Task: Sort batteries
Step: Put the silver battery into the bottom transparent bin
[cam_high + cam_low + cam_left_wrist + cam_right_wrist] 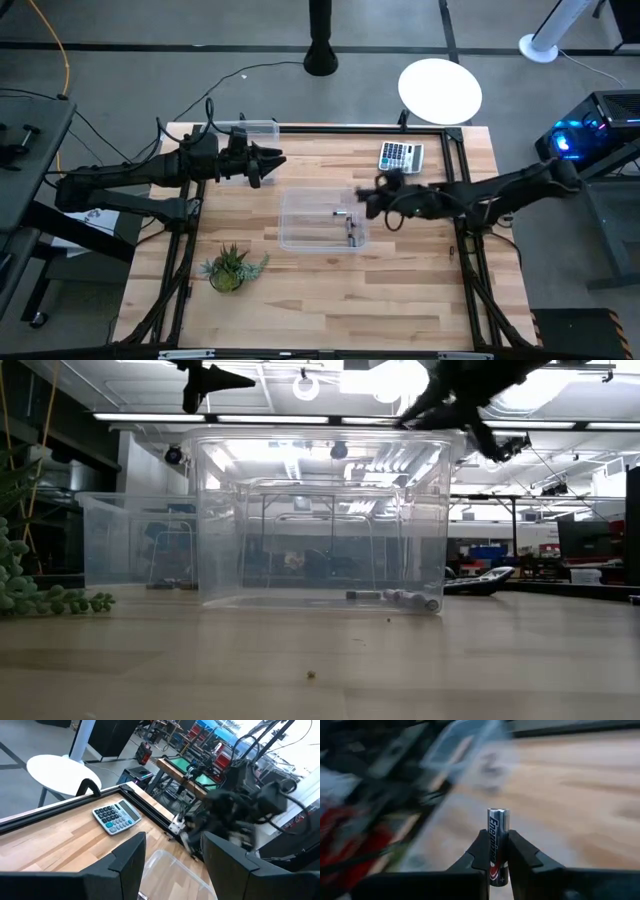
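My right gripper [362,200] hovers above the far right part of a clear plastic bin [300,225] and is shut on a silver-and-black battery [498,827]. It shows high in the low view [455,400]. Several small dark and silvery batteries [351,231] lie on the bin's floor near its right wall [400,598]. My left gripper [272,160] is open and empty, held above the table beside a second clear container [250,130]. Its two fingers stand apart in the left wrist view [175,865]. My right gripper pinches the battery by its lower black part [495,857] between the two fingers [520,852]. The battery lies along the fingers, and its silver capped end [499,816] sticks out past the fingertips. It is lifted clear of the bin and table.
A grey calculator [400,156] lies near the table's far right corner. A small green potted plant [230,268] stands near the left near side. Bare wooden table [330,290] stretches in front of the bin. A black frame rail [462,160] borders the right edge.
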Action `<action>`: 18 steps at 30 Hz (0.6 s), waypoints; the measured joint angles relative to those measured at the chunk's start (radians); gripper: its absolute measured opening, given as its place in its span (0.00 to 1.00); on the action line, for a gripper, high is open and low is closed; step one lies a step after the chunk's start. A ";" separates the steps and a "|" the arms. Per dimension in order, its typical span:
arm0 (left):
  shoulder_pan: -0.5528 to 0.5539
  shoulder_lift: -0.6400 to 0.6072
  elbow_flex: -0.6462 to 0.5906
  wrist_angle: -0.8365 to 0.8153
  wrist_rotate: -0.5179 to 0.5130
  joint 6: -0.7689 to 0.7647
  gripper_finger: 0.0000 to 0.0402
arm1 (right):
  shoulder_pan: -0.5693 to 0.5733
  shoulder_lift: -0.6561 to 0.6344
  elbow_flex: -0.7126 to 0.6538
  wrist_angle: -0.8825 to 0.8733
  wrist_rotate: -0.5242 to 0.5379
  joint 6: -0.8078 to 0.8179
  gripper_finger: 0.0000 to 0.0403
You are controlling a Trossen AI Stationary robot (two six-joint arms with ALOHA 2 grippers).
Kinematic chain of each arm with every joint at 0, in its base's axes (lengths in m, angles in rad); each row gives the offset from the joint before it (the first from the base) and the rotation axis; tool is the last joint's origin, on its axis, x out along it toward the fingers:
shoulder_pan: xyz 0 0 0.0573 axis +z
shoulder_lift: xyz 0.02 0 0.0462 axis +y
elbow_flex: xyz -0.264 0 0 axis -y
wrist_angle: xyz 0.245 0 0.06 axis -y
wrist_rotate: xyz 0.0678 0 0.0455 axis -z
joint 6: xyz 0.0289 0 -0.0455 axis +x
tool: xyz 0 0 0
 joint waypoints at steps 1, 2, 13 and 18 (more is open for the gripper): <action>0.000 0.000 0.000 0.000 0.000 0.001 0.46 | 0.010 0.025 0.000 0.052 -0.031 -0.019 0.06; 0.000 0.000 0.000 0.000 0.000 0.001 0.46 | 0.017 0.052 -0.001 0.092 -0.054 -0.039 0.07; 0.000 0.000 0.000 -0.001 0.000 0.002 0.46 | -0.008 0.119 -0.003 0.138 -0.335 -0.066 0.43; 0.000 0.000 0.000 -0.009 0.000 0.002 0.46 | -0.038 -0.014 0.027 -0.104 -0.365 -0.065 0.46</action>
